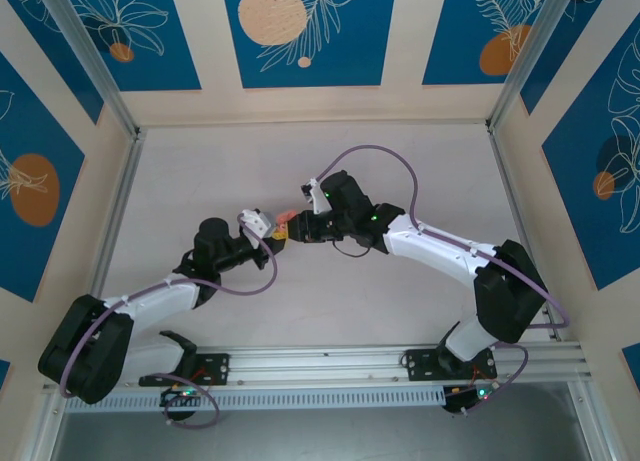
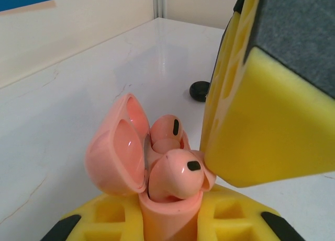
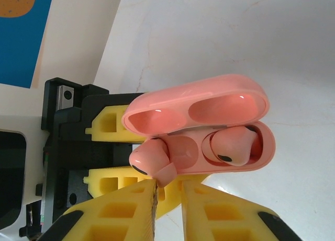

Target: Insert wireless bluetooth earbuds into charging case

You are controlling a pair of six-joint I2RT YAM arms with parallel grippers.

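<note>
The left gripper (image 2: 170, 222) is clamped on the glossy salmon-pink charging case (image 3: 267, 144) over the middle of the table, with the lid (image 2: 112, 149) hinged open. A seated earbud (image 3: 233, 147), pink with a dark oval spot, fills one well. The second earbud (image 3: 149, 160) leans on the case's rim, and the right gripper (image 3: 167, 196) pinches its stem.

The base of the charging case (image 2: 112, 157) is being hidden by the left gripper (image 2: 167, 222) — the right gripper (image 3: 167, 194) is being cropped at the frame edge. Behind, a dark blob (image 2: 199, 90), perhaps a disc, is being rendered too blurred to identify.
</note>
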